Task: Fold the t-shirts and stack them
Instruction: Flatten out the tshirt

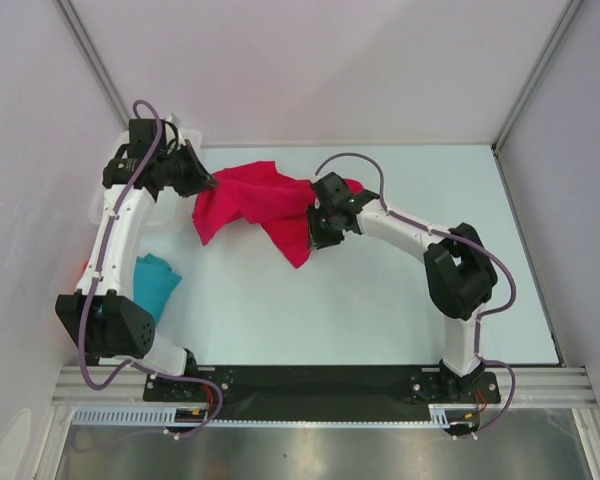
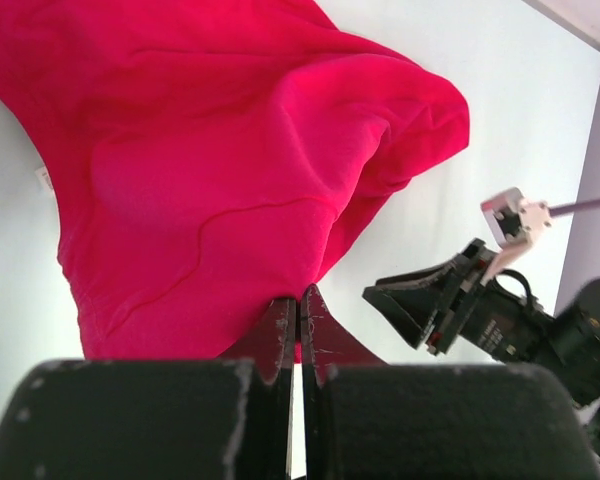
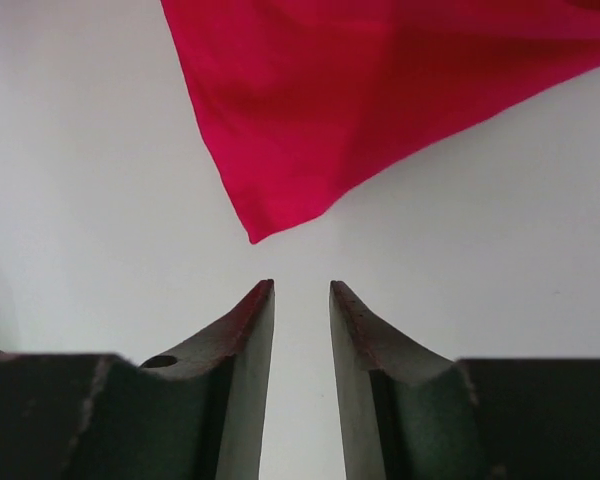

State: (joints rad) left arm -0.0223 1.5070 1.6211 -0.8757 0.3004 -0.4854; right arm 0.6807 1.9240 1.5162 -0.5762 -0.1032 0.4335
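Your left gripper (image 1: pixel 205 184) is clamped shut on an edge of the crimson-pink t-shirt (image 1: pixel 250 205). Its wrist view shows the fingertips (image 2: pixel 285 325) pressed together with cloth pinched between them and the rest of the shirt bunched in loose folds ahead. That hold looks like an anchor: one side stays pinned near the far left of the counter (image 1: pixel 380 300) so the other arm can pull the fabric out flat. Your right gripper (image 1: pixel 316 236) sits at the shirt's right side with its jaws parted and nothing between them. In its own view, the right gripper (image 3: pixel 302 292) has a pointed corner (image 3: pixel 255 232) of the shirt just beyond the fingertips, close but apart from them. The shirt itself lies crumpled in the far-left-centre of the counter, not yet spread or folded, so I'd judge the task to be at an early stage. The teal t-shirt (image 1: pixel 158 283) lies in a heap under your left forearm, near the left edge and apart from the crimson one. The left arm has little room, with the side wall close by. The middle and right of the counter give the most room for spreading the shirt. Watch the teal heap if you draw the left arm back.
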